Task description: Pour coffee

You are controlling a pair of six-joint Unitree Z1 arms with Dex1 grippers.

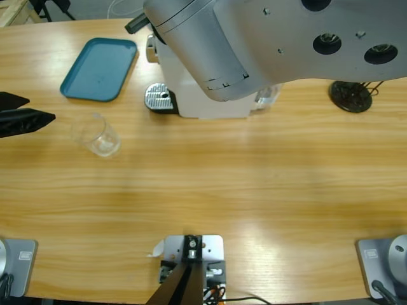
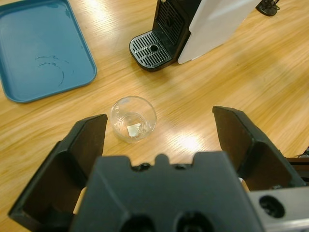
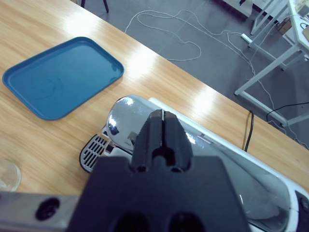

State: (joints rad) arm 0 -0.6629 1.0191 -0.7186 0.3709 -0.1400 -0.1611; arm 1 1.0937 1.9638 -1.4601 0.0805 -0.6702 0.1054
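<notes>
Half the coffee machine under a silver arm.

Left gripper low, jaws spread wide; right gripper raised, jaws pressed together

Grey floor with white cables beyond wooden table.

I see blue tray lying flat on wooden table, upper left. Black round stand at table's far right. White cable looping on floor beyond.
</notes>
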